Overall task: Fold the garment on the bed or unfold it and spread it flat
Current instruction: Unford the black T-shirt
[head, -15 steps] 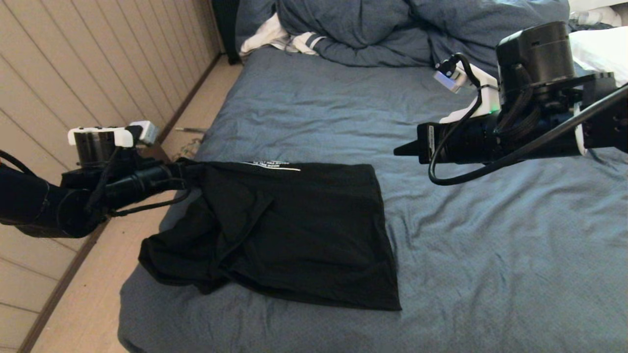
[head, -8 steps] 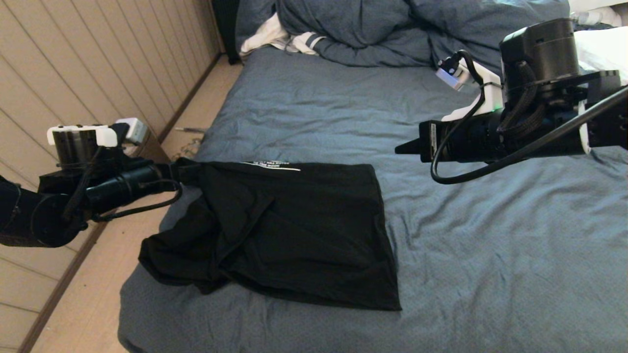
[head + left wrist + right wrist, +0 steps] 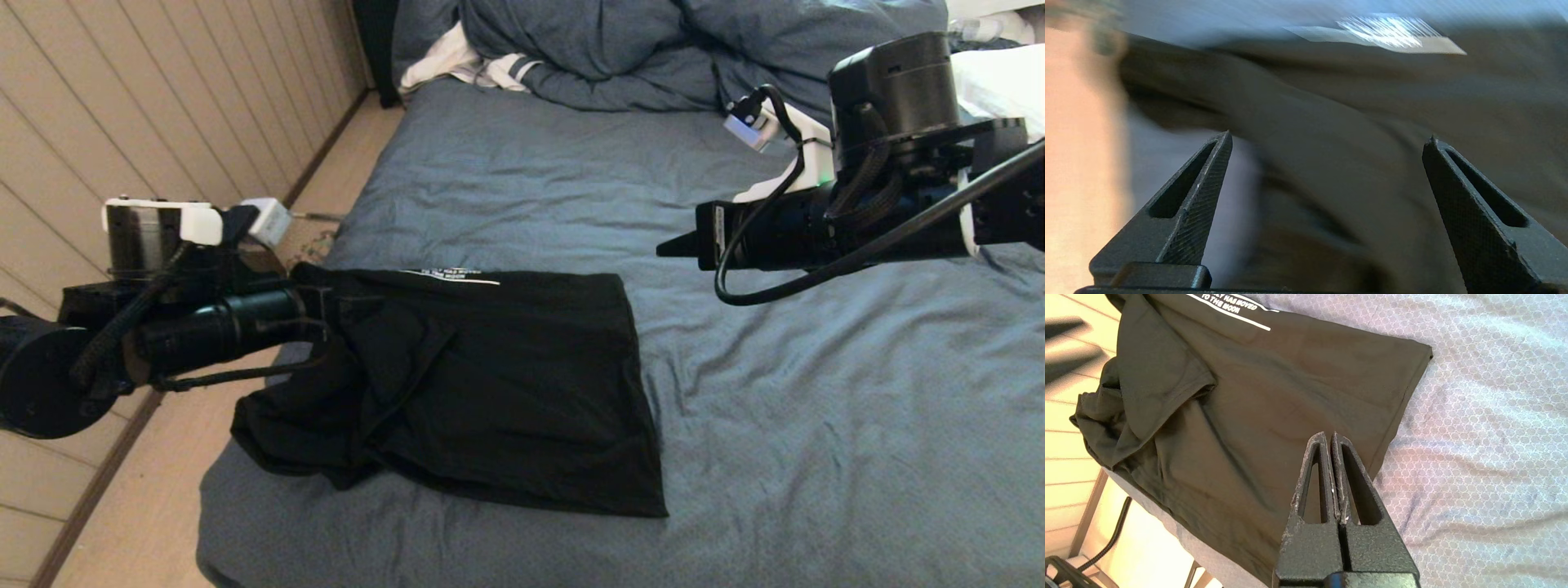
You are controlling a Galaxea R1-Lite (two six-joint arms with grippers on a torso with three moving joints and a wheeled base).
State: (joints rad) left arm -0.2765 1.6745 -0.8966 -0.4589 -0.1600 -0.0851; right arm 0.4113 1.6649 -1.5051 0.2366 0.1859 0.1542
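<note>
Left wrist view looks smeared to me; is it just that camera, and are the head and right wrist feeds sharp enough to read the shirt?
Left wrist view: garment and its white lettering streaked by motion blur, only the left gripper crisp. Head view: sharp but dim, black folds hard to separate. Right wrist view: sharp, warm-tinted, lettering partly legible; right gripper in focus.

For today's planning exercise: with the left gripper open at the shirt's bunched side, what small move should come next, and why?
Probably ease the left gripper forward and close it on the bunched edge of the garment. Its jaws stand wide with black cloth between them, nothing is gripped, and that side lies crumpled at the edge of the bed.
</note>
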